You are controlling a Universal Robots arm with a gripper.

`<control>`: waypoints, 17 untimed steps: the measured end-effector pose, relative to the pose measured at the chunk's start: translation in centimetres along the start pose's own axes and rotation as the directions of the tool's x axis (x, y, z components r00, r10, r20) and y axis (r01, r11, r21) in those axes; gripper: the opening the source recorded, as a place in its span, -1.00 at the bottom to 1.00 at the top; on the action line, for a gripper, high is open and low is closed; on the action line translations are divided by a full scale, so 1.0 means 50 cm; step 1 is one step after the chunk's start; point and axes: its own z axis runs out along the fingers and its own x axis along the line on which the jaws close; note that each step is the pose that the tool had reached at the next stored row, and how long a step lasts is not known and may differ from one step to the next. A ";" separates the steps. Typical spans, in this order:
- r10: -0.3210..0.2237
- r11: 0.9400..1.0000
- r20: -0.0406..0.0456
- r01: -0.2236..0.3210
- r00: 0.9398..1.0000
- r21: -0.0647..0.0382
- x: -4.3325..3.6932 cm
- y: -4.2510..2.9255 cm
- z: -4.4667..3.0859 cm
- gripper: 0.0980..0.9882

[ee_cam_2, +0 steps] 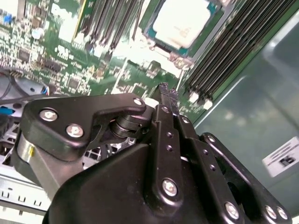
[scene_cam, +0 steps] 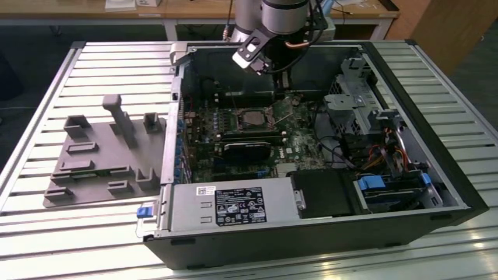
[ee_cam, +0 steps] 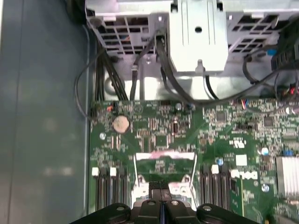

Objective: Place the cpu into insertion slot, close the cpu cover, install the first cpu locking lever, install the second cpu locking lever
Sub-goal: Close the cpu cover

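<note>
gripper (ee_cam_2: 167,88): two black fingers pressed together, nothing visible between them; low inside the computer case (scene_cam: 435,175), tips just beside the cpu cover (ee_cam: 163,153); whether they touch it, cannot tell
cpu cover: thin silvery frame, raised off the socket; green board shows through its window
cpu (ee_cam_2: 182,21): flat square, pale silvery top; lies uncovered in the insertion slot (ee_cam_2: 164,45)
motherboard (ee_cam: 154,126): green; long black memory slots (ee_cam_2: 224,56) on either side of the socket
outside: grey moulded tray (scene_cam: 93,157) on the slatted table (scene_cam: 46,93), at the exterior view's left of the case
</note>
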 end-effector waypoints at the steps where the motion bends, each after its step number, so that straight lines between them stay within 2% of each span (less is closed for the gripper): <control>1: 0.000 1.000 0.000 0.000 1.000 0.000 0.000 0.005 0.001 -0.99; 10: 0.000 1.000 0.000 0.000 1.000 0.000 0.002 0.051 0.005 -0.99; 17: 0.000 1.000 0.000 0.000 1.000 0.000 0.004 0.081 0.009 -0.99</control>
